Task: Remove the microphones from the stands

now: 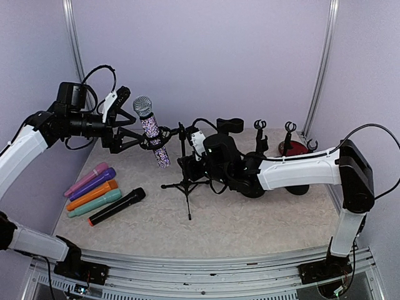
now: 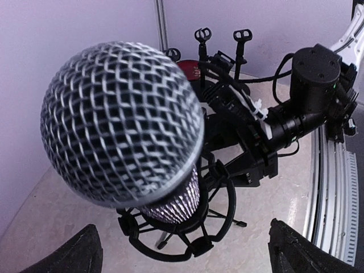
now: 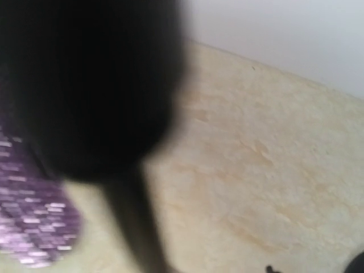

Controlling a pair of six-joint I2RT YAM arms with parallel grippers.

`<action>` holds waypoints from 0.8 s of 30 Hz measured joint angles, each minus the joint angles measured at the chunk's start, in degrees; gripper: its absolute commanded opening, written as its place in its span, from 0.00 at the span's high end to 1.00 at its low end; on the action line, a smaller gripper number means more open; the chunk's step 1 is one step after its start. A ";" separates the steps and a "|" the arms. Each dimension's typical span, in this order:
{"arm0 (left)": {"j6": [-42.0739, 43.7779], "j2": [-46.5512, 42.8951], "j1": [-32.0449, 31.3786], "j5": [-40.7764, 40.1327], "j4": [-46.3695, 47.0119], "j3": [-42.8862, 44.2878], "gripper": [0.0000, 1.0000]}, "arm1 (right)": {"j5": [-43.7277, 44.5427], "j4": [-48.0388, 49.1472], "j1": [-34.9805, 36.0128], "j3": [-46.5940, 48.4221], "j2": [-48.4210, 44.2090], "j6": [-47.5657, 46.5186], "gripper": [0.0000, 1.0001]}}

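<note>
Sitting tilted in the spring clip [image 1: 160,148] of a small black tripod stand [image 1: 185,182], the microphone [image 1: 152,130] kept its mesh head up and its purple glitter barrel poking out below the clip. The left gripper [image 1: 137,131] was at the microphone's side with its jaws spread. The right gripper [image 1: 195,150] was low against the stand's pole, and I could not tell whether it was clenched or released.

The left wrist camera showed what the overhead one did not: the mesh head [image 2: 122,119] filling the frame, with both dark fingers [image 2: 71,255] wide apart at the bottom corners and touching nothing. The right wrist camera gave only blur, with a dark mass, a strip of purple sparkle [image 3: 28,227] and bare tabletop.

Five loose microphones [image 1: 103,194] lay in a row on the left of the pale marbled table [image 1: 250,219]. More clip stands [image 1: 260,134] stood at the back right, before lilac walls [image 1: 206,56].
</note>
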 measured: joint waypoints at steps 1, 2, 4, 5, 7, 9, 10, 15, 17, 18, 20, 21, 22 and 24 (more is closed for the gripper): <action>-1.25 1.51 0.22 1.27 0.11 1.05 0.01 | -0.07 -0.28 -0.33 0.17 0.42 0.02 0.41; -2.54 2.58 0.26 2.36 0.37 1.66 0.01 | -0.24 -0.52 -0.76 0.22 0.68 0.04 0.42; -4.42 3.69 0.28 4.04 1.14 2.08 0.03 | -0.44 -0.70 -1.18 0.37 0.83 0.02 0.42; -5.16 3.98 0.28 4.55 1.57 2.12 0.04 | -0.74 -0.68 -1.42 0.50 0.83 0.02 0.43; -6.19 4.52 0.24 5.33 2.21 2.29 0.08 | -0.92 -0.61 -1.44 0.74 0.83 -0.02 0.46; -7.34 5.46 0.22 5.64 2.93 2.73 0.11 | -1.07 -0.35 -1.44 0.85 0.83 -0.28 0.49; -7.89 6.10 0.22 5.77 3.19 3.06 0.13 | -1.27 -0.20 -1.44 0.90 0.90 -0.46 0.50; -9.35 8.83 0.09 6.32 4.50 3.30 0.25 | -2.45 0.72 -1.44 2.73 2.75 -1.42 0.67; -9.77 9.31 -0.04 6.40 4.96 3.30 0.31 | -2.71 1.03 -1.44 3.80 3.61 -2.16 0.79; -9.81 9.38 -0.13 6.40 5.33 3.30 0.33 | -3.04 1.11 -1.49 4.33 4.00 -2.45 0.85; -10.01 9.40 -0.55 6.40 5.86 3.43 0.37 | -3.48 1.18 -1.62 4.76 4.22 -3.06 0.93; -10.05 9.44 -0.85 6.27 5.88 3.78 0.39 | -3.76 1.14 -1.79 4.96 4.28 -3.65 0.96; -10.16 9.57 -1.27 6.10 5.92 4.37 0.41 | -3.82 1.05 -1.81 4.96 4.31 -4.13 0.99; -10.29 9.75 -2.19 5.55 6.01 6.05 0.48 | -3.89 0.83 -2.10 4.98 4.33 -4.90 1.00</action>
